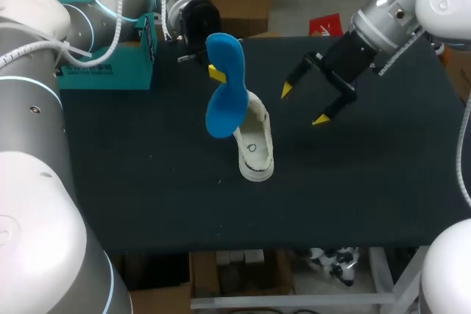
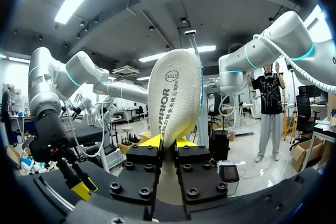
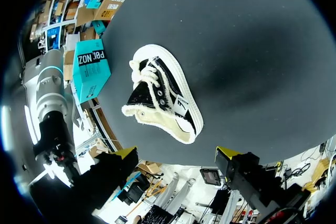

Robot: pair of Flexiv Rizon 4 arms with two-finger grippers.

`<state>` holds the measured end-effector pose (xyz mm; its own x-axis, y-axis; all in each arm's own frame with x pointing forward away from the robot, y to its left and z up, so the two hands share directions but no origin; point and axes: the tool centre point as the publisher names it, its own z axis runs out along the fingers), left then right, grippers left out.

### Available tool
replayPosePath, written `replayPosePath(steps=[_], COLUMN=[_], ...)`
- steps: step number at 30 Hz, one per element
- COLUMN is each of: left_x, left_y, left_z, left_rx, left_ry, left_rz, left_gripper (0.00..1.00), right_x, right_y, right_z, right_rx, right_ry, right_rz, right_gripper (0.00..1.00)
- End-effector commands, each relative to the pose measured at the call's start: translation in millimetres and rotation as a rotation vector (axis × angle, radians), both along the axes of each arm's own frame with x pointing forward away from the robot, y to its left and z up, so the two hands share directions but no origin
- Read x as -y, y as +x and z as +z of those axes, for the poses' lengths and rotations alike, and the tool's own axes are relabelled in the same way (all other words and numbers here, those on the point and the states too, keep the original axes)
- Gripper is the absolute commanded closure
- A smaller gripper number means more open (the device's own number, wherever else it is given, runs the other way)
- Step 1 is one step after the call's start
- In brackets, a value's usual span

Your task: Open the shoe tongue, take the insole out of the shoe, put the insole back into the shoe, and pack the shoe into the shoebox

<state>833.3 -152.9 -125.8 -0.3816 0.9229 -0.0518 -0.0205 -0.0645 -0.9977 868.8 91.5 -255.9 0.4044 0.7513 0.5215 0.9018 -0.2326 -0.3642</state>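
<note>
1. Overhead, a black table [image 1: 147,182] carries a pale shoe [image 1: 255,145] lying near its middle. Just above and behind it, the left gripper [image 1: 215,71] pinches a blue insole [image 1: 223,93] at its waist and holds it upright, clear of the shoe; the removal step looks done. The right gripper [image 1: 303,105] hovers beside the shoe with its fingers spread wide and empty, probably placed to steady the shoe when the insole goes back in. A teal shoebox [image 1: 110,64] sits at the far left corner, out of the way until packing.

2. Looking along the left wrist, the insole [image 2: 176,98] rises straight up between the two yellow-tipped fingers, which press on it from both sides. Its cream underside faces the camera. The grip sits at the insole's waist, so about half of its length is free to feed into the shoe.

3. Looking along the right wrist, the shoe [image 3: 163,95] lies ahead of the right gripper [image 3: 176,155], laces and opening visible and nothing touching it. Both fingers stand far apart. The shoebox [image 3: 89,66] sits beyond the shoe, at the table's edge.
</note>
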Motion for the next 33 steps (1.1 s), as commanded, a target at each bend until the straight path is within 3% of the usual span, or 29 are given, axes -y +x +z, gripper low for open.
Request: replayPosePath(steps=[1,9,17,25,33], left_x=[6.9,27.5,42.3,46.0,51.5], left_y=[3.7,-9.0,-8.9,-10.9,-20.0], left_z=[-9.6,-27.0,-50.8,-58.6,-69.5], left_rx=[-0.088,0.113,0.247,0.348,0.472], left_ry=[-0.060,-0.031,-0.028,-0.059,-0.077], left_rz=[-0.191,-0.137,-0.089,-0.044,0.027], left_gripper=[1.00,1.00,1.00,1.00,1.00], right_x=[-6.5,-24.1,-29.4,-39.5,-46.8], right_y=[-0.7,-10.5,-24.5,-35.9,-38.4], right_z=[2.2,6.5,-0.7,-16.6,-31.7], right_rx=[-0.065,-0.198,-0.316,-0.348,-0.350], right_ry=[0.058,0.133,0.173,0.253,0.356], right_rz=[-0.050,-0.158,-0.244,-0.301,-0.343], right_gripper=[0.00,0.00,0.00,0.00,0.10])
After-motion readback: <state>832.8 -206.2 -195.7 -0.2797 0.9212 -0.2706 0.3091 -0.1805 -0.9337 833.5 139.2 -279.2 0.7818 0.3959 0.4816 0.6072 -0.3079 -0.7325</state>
